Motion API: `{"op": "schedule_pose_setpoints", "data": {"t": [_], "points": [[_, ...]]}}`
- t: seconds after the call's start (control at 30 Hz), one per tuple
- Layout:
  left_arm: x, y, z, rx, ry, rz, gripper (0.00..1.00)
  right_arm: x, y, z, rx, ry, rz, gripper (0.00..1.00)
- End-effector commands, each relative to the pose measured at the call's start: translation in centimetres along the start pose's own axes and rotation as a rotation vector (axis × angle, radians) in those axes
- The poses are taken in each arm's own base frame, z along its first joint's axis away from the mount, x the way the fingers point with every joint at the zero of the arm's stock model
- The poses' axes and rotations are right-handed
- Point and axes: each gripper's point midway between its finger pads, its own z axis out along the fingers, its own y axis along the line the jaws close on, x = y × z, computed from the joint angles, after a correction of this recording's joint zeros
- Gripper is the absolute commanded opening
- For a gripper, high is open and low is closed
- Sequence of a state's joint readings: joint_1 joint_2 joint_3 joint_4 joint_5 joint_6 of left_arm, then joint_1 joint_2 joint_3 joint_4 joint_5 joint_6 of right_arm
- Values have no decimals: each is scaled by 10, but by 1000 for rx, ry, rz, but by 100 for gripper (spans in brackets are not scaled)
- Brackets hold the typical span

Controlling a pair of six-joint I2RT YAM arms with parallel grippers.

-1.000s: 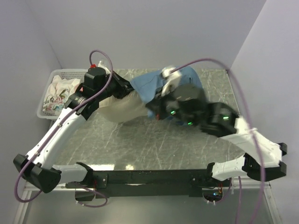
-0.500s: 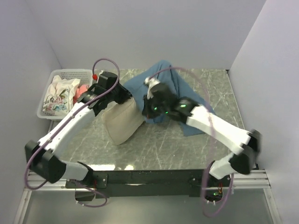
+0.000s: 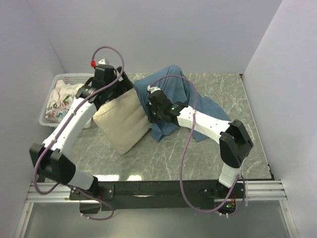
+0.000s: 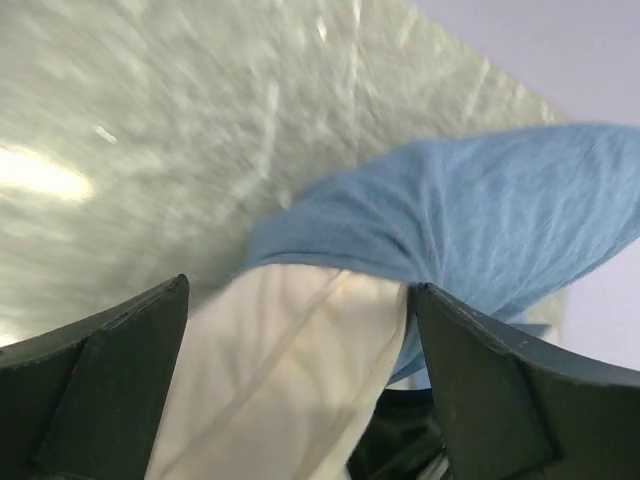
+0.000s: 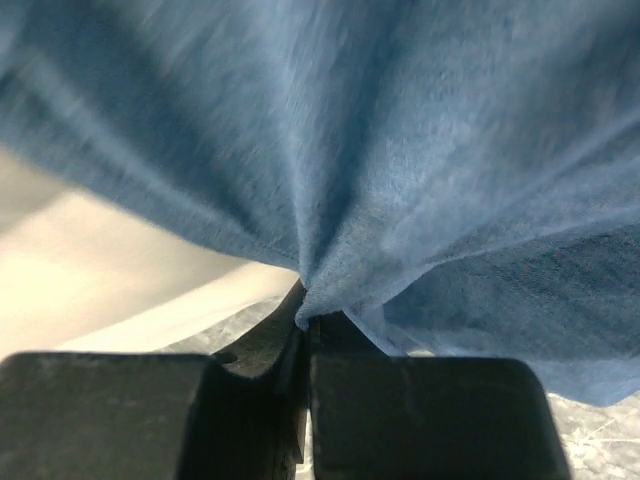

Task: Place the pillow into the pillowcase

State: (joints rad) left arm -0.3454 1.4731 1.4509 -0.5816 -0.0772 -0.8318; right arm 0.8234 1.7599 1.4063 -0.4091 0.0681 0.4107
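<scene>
The cream pillow [image 3: 121,126] lies slantwise on the table left of centre, its far end under the mouth of the blue pillowcase [image 3: 174,85]. My left gripper [image 3: 128,89] is at that far end. In the left wrist view it [image 4: 300,290] stands open, its fingers [image 4: 110,385] wide on either side of the pillow [image 4: 290,380], with the pillowcase [image 4: 470,210] draped just beyond. My right gripper [image 3: 153,110] is shut on a bunched fold of the pillowcase [image 5: 400,150] beside the pillow [image 5: 90,275]; the pinch [image 5: 305,318] shows in the right wrist view.
A white basket [image 3: 47,119] holding a printed cloth and pink fabric stands at the table's left edge, close to my left arm. Walls close in the back and both sides. The rest of the pillowcase trails toward the right [image 3: 210,110].
My left gripper has opened and let go of the pillow. The right arm has swung left and lower, keeping its hold on the pillowcase, and the pillow now lies flatter, nearer the left.
</scene>
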Motion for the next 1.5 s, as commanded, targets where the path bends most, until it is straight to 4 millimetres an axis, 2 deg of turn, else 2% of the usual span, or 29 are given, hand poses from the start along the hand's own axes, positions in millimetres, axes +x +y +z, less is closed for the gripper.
{"op": "schedule_pose_setpoints", "data": {"t": [0.0,0.07,0.1,0.13,0.2,0.27,0.3,0.37,0.4,0.43,0.5,0.63,0.73,0.83,0.87,0.93,0.97,1.0,1.03,1.07,1.1,1.2,1.23,1.27,1.3,1.33,1.37,1.43,1.47], "points": [[-62,16,-88,-87,-278,103,99,10,0,4,-16,62,15,0],[-57,51,-98,-195,-329,70,99,10,-9,8,-3,79,25,0],[-59,55,-119,-173,-378,39,99,6,-11,8,1,76,31,0],[-48,69,-115,-196,-370,44,99,7,-15,10,10,82,30,0],[-40,75,-126,-173,-375,-1,99,9,-33,11,51,91,46,0],[-13,85,-116,-153,-303,-13,99,6,-45,6,71,73,64,0],[-2,88,-118,-134,-283,-48,99,12,-60,6,80,89,95,0],[28,111,-105,-162,-225,-67,99,6,-71,-4,77,52,125,0],[32,102,-111,-76,-235,-93,99,10,-79,-5,89,55,131,0],[52,115,-102,-72,-201,-93,99,8,-81,-8,90,49,130,0],[59,111,-111,33,-233,-121,99,7,-81,-9,94,57,122,0],[80,129,-110,72,-249,-148,99,9,-81,-5,82,75,120,0],[78,125,-116,144,-296,-162,100,5,-79,1,71,88,122,0],[65,100,-134,298,-363,-126,99,0,-76,10,63,109,112,0],[59,82,-142,384,-376,-101,99,-7,-74,11,61,103,112,0],[51,65,-148,427,-378,-41,99,-5,-75,22,67,129,107,0],[56,64,-133,389,-318,-21,99,-9,-73,23,67,132,106,0],[51,57,-132,385,-306,0,99,-8,-74,26,76,139,104,0],[53,57,-122,352,-271,8,99,-6,-75,30,77,151,108,0],[61,64,-99,281,-204,14,99,-3,-75,32,76,155,108,0],[60,66,-91,245,-188,15,99,-3,-74,31,70,152,114,0],[69,83,-52,109,-126,15,88,2,-69,22,58,142,117,0],[69,88,-44,66,-117,14,73,3,-66,18,49,134,113,0],[77,100,-24,-5,-75,21,64,10,-62,14,44,142,103,0],[73,98,-17,-26,-72,21,55,8,-47,3,26,123,68,0],[75,100,-8,-55,-50,26,34,6,-46,-4,49,105,53,0],[87,110,12,-107,11,37,25,7,-36,-11,37,103,36,0],[91,96,29,-74,70,37,14,2,-12,-31,2,68,-11,0],[105,101,46,-95,126,43,14,-3,-8,-39,13,50,-22,0]]}}
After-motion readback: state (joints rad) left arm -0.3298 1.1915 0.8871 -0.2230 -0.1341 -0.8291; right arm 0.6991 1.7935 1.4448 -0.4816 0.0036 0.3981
